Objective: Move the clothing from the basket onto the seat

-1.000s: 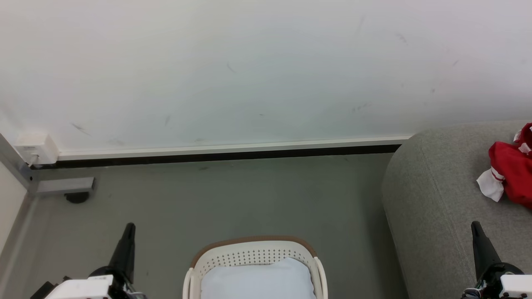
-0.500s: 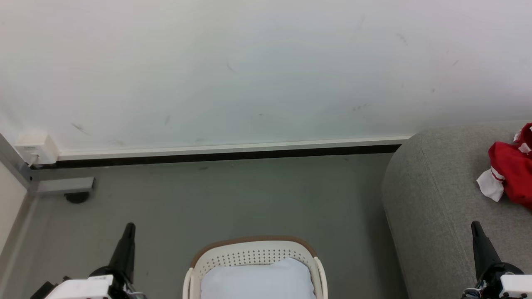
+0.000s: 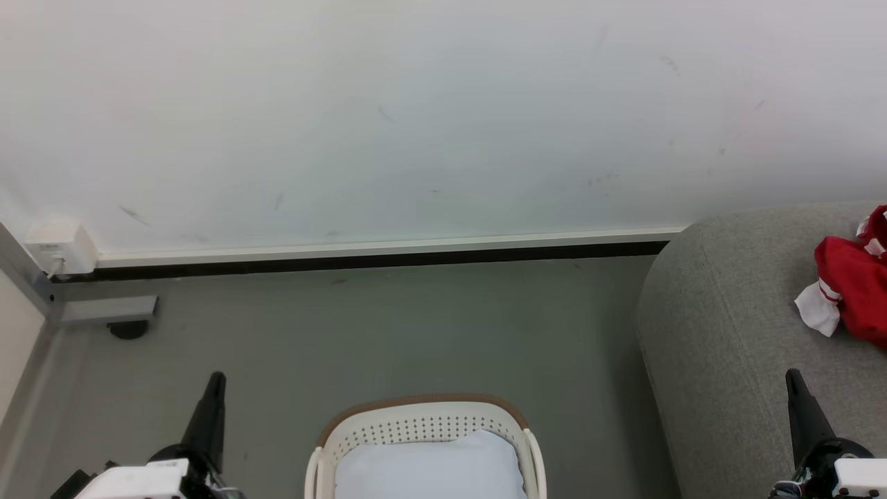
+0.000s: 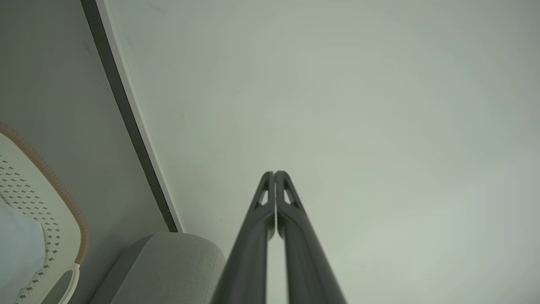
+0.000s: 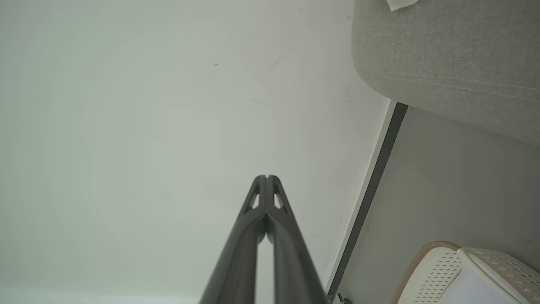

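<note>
Red clothing [image 3: 856, 287] with a white corner lies crumpled on the grey seat [image 3: 721, 346] at the right edge of the head view. The white basket [image 3: 423, 423] with its brown rim stands on the floor at the bottom centre, holding a pale, whitish-blue pillow-like lining [image 3: 429, 468]; no red fabric shows in it. My left gripper [image 3: 216, 380] is shut and empty, left of the basket. My right gripper [image 3: 791, 378] is shut and empty, over the seat's front part. In the wrist views both grippers, left [image 4: 274, 173] and right [image 5: 266, 177], point at the white wall with fingertips together.
A white wall with a dark baseboard [image 3: 374, 260] runs behind the grey floor [image 3: 388, 333]. A white socket box [image 3: 59, 248] and a grey metal foot [image 3: 104, 312] sit at the far left. The seat [image 4: 168, 266] and basket [image 5: 438, 270] also show in the wrist views.
</note>
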Motion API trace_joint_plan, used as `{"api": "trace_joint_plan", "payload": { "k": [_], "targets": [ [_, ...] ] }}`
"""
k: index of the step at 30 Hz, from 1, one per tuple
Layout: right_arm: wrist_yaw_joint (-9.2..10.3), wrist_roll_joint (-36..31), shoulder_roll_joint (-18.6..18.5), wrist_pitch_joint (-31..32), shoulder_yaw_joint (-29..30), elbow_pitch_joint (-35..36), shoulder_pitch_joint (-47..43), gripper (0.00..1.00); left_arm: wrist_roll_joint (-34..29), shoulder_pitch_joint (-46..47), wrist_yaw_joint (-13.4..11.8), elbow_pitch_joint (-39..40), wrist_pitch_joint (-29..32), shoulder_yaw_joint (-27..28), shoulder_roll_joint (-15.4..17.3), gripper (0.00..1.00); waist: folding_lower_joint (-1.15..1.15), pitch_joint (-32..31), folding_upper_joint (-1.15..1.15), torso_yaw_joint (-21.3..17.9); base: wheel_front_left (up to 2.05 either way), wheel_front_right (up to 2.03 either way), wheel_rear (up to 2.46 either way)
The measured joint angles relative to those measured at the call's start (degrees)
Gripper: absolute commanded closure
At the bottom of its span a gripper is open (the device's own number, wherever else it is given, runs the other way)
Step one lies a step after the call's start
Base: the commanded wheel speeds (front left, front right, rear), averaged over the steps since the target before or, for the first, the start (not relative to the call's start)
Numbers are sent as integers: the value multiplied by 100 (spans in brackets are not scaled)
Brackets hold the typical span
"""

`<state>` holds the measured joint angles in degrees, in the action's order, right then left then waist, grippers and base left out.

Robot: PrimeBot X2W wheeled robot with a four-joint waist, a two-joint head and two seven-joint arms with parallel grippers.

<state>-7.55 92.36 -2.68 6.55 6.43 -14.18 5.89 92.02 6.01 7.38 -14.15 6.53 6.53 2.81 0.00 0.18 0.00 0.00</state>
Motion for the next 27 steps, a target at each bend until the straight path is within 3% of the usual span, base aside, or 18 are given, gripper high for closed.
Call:
{"api": "trace_joint_plan", "payload": {
  "k": [27],
  "targets": [
    [0,0,0,0,0,0,1,100,0,0,0,1,0,0,0,100,0,0,0,0,0,0,0]
  ]
}}
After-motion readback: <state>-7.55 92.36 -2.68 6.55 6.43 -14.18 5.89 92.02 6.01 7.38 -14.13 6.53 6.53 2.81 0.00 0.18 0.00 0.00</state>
